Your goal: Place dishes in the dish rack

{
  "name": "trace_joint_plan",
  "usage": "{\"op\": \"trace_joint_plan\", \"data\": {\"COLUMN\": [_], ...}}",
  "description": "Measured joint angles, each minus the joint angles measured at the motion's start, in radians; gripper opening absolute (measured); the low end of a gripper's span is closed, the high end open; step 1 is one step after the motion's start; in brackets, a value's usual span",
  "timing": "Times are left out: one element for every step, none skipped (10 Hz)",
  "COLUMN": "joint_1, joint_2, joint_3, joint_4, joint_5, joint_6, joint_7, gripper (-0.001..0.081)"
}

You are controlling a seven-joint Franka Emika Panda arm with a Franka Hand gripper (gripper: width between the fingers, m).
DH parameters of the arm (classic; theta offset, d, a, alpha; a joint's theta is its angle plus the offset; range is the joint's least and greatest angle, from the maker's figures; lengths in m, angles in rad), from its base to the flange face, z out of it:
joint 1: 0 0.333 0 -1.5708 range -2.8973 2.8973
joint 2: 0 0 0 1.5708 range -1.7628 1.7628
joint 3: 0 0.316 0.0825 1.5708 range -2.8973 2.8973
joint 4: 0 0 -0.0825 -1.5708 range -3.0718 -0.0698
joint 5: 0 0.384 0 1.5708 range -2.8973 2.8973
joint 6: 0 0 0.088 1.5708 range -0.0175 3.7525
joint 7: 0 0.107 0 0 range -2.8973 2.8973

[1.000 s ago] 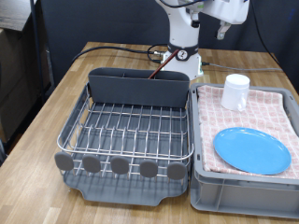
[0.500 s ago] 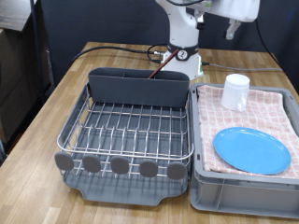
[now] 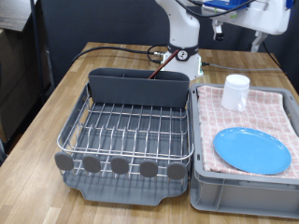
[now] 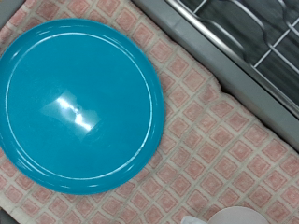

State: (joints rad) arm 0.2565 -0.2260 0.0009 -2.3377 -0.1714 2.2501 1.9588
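The light-blue plate (image 3: 251,150) lies flat on the pink checked cloth in the grey crate at the exterior view's right. The white mug (image 3: 236,91) stands upside down behind it on the same cloth. The dish rack (image 3: 131,131) sits at the left with nothing on its wire grid. My gripper (image 3: 236,37) hangs high above the mug and crate, fingers apart and holding nothing. The wrist view looks straight down on the plate (image 4: 79,103), with the mug's base (image 4: 234,217) at the frame edge; no fingers show there. The wooden spoon's handle sticks up out of the rack's dark caddy.
The grey crate (image 3: 245,191) lined with pink checked cloth (image 3: 266,110) stands tight against the rack's side. The rack's dark caddy (image 3: 138,89) rises along its far edge, grey discs (image 3: 120,166) along the near edge. The robot base (image 3: 184,56) and cables lie behind.
My gripper has swung towards the exterior view's right. The plate, mug and rack have not moved.
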Motion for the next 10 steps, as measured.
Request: {"op": "trace_joint_plan", "data": {"joint_1": [0.0, 0.001, 0.001, 0.001, 0.001, 0.001, 0.001, 0.001, 0.001, 0.001], "joint_2": [0.031, 0.056, 0.073, 0.089, 0.106, 0.123, 0.14, 0.159, 0.18, 0.203], "joint_3": [0.011, 0.02, 0.024, 0.024, 0.024, 0.023, 0.021, 0.02, 0.019, 0.018], "joint_4": [0.032, 0.055, 0.061, 0.056, 0.044, 0.027, 0.006, -0.016, -0.042, -0.067], "joint_5": [0.01, 0.015, 0.036, 0.056, 0.072, 0.092, 0.122, 0.155, 0.19, 0.223], "joint_6": [-0.006, 0.002, 0.039, 0.089, 0.146, 0.205, 0.259, 0.32, 0.404, 0.483], "joint_7": [0.005, 0.005, -0.005, -0.026, -0.046, -0.07, -0.101, -0.145, -0.197, -0.245], "gripper": [0.0803, 0.0803, 0.0803, 0.0803, 0.0803, 0.0803, 0.0803, 0.0803, 0.0803, 0.0803]}}
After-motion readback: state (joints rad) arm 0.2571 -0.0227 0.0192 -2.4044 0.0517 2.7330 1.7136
